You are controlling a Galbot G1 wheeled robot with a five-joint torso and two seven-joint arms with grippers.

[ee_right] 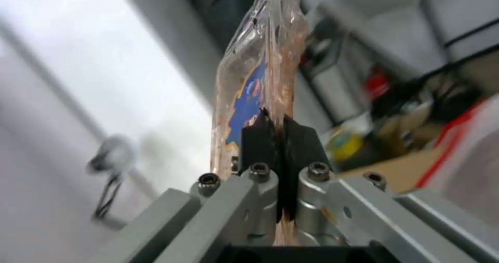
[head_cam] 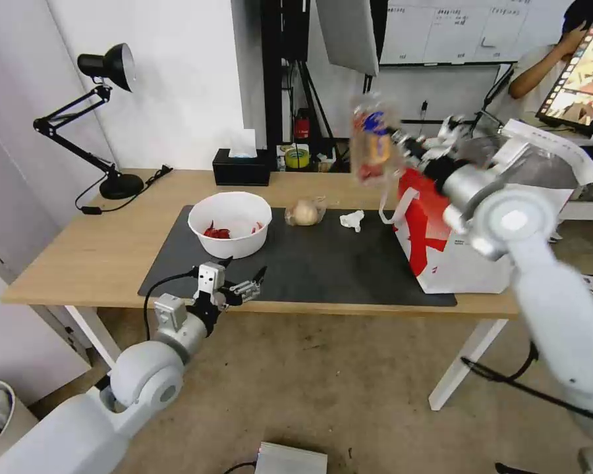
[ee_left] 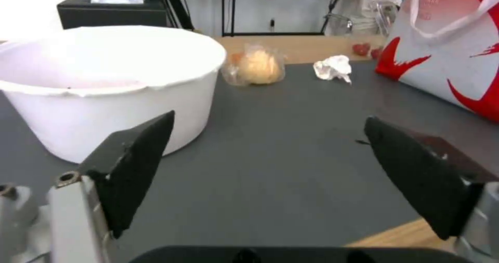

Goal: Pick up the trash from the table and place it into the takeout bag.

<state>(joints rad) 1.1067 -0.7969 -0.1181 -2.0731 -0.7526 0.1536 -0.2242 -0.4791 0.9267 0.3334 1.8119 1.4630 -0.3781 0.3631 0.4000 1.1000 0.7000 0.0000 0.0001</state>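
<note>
The right gripper [ee_right: 280, 138] is raised, pinching the clear plastic bag [head_cam: 373, 139] above the takeout bag [head_cam: 441, 257]. The left gripper [ee_left: 270, 157] is held spread beside the bowl [ee_left: 109, 80].

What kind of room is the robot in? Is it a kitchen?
Probably not a kitchen; it looks like a lab or office. There's a whiteboard on the wall, a desk lamp on the table, and a computer screen.
</note>
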